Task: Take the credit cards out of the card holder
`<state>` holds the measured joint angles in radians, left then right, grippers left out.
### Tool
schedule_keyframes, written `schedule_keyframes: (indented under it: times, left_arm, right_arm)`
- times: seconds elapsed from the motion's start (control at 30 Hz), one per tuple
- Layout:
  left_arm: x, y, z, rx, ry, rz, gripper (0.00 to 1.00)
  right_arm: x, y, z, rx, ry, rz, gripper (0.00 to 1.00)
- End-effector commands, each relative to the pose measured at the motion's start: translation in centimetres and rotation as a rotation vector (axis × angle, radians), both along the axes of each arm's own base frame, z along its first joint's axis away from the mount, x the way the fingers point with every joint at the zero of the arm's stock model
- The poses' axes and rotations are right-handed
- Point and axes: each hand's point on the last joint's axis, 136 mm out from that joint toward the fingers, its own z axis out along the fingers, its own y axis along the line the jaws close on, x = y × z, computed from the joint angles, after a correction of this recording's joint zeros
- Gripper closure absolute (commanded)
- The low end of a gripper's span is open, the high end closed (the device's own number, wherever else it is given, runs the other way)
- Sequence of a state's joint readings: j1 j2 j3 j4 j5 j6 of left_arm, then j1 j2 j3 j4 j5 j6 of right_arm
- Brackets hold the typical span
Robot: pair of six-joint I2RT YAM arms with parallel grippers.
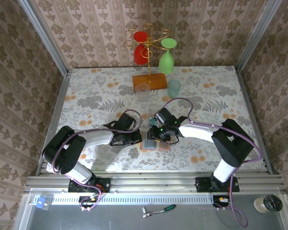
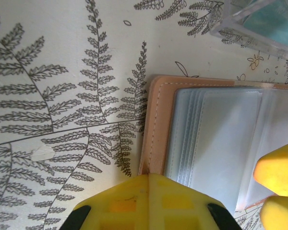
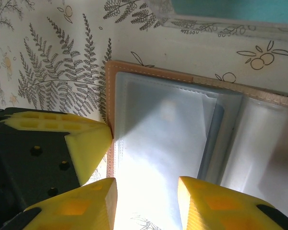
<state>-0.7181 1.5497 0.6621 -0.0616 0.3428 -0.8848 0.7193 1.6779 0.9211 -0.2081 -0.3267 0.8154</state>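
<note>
Holder (image 3: 163, 124) open; left gripper (image 2: 149, 191), shut, pins only its edge; right gripper (image 3: 146, 203), jaws apart, could drag it free.

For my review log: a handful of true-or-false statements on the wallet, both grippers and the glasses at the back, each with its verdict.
1. The wallet lies open on the table. True.
2. The right gripper is clamped shut. False: its jaws stand apart over the wallet's pocket page.
3. The left gripper is shut, its tip at the wallet's edge. True.
4. Both glasses hanging on the rack are red. False: there is one red glass and one green glass.
5. A clear box with something teal inside sits just beyond the wallet. True.
</note>
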Motion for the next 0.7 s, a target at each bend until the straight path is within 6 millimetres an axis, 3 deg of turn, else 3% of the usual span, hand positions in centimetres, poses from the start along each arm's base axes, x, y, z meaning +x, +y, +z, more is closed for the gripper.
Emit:
schedule_keyframes:
  times: [0.0, 0.67]
  left_arm:
    - [0.1, 0.4, -0.2, 0.023, 0.004, -0.004, 0.97]
    - [0.1, 0.7, 0.1, 0.021, -0.001, 0.005, 0.97]
  right_arm:
    - [-0.5, 0.0, -0.8, -0.016, 0.031, 0.003, 0.61]
    - [-1.0, -2.0, -2.0, -0.133, 0.036, 0.001, 0.62]
